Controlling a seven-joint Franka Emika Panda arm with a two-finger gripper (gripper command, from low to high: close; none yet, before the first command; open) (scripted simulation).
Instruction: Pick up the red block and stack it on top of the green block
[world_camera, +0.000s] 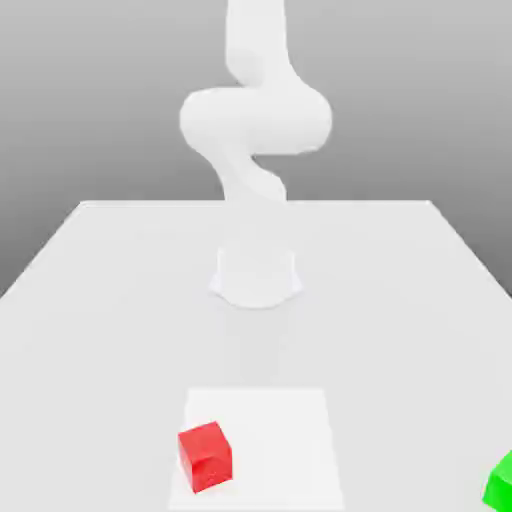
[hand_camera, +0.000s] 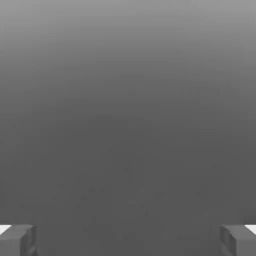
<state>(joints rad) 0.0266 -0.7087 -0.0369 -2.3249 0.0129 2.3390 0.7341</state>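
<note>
Toward the bottom of the exterior view, left of its middle, we see the red block (world_camera: 206, 458), resting on a white square (world_camera: 275, 450) that lies on the pale tabletop (world_camera: 130, 330). The block sits near the square's edge on the exterior view's left, with most of the white surface bare beside it. It is turned at an angle to the square's sides, so we can make out its top and two of its side faces, one of them a darker red.

Well apart from it, in the bottom corner on the exterior view's right, we find the green block (world_camera: 501, 486). The picture's border cuts it off, so we have only part of it to go by. It lies off the white square, and the two blocks are neither stacked nor touching.

Farther back, near the middle of the exterior view, the white robot arm (world_camera: 255, 120) rises from a rounded base (world_camera: 256, 280) on the tabletop. Its thick joints bend out to one side and then the other, and its upper part runs out past the top border. Behind it all we see a plain grey backdrop (world_camera: 100, 100), darker toward the tabletop.

In the hand view, we see the end effector (hand_camera: 128, 241) with its two grey fingertips (hand_camera: 17, 242) standing wide apart, one at each lower corner. It is released, with nothing gripped between them, and grey background shows through the gap.
</note>
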